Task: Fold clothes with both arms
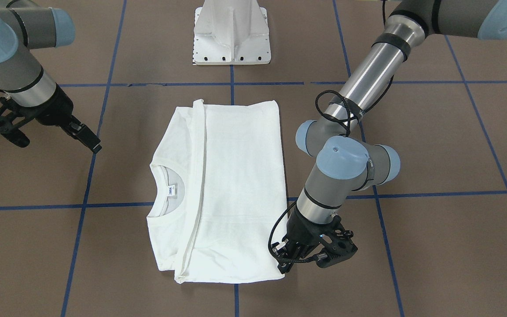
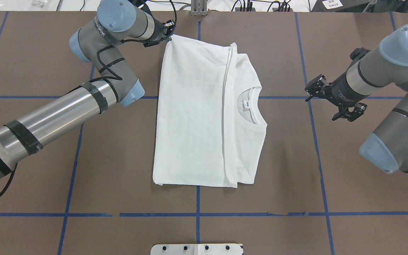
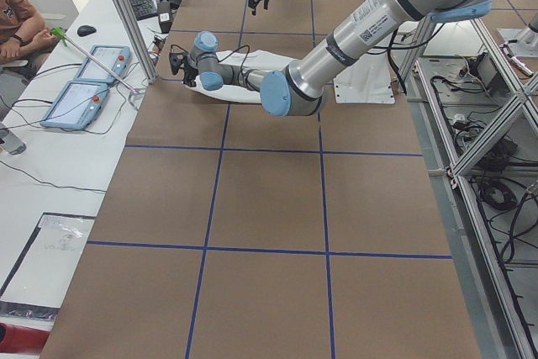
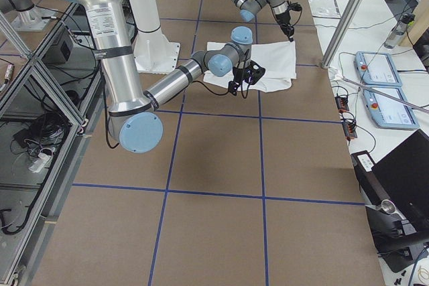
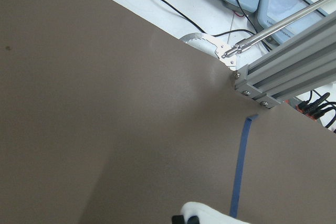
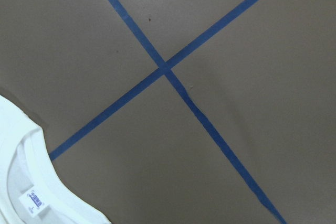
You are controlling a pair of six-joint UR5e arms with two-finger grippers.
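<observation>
White T-shirt's [image 2: 193, 117] corner pinched by left pincer [image 2: 169, 34]; right pincer [image 1: 58, 145] spread, apart.

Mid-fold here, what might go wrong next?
Left hand seems to pinch only one corner of the T-shirt; pulling alone may skew it and undo the fold. Right hand, open, hangs clear of the collar side, so that edge is unheld.

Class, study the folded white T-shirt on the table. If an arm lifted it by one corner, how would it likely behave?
The T-shirt would probably sag limply: it is thin cloth lying flat with soft wrinkles. Its stacked folds would likely fall open if raised by one corner, such as the one at the left gripper. It looks light for its spread.
</observation>
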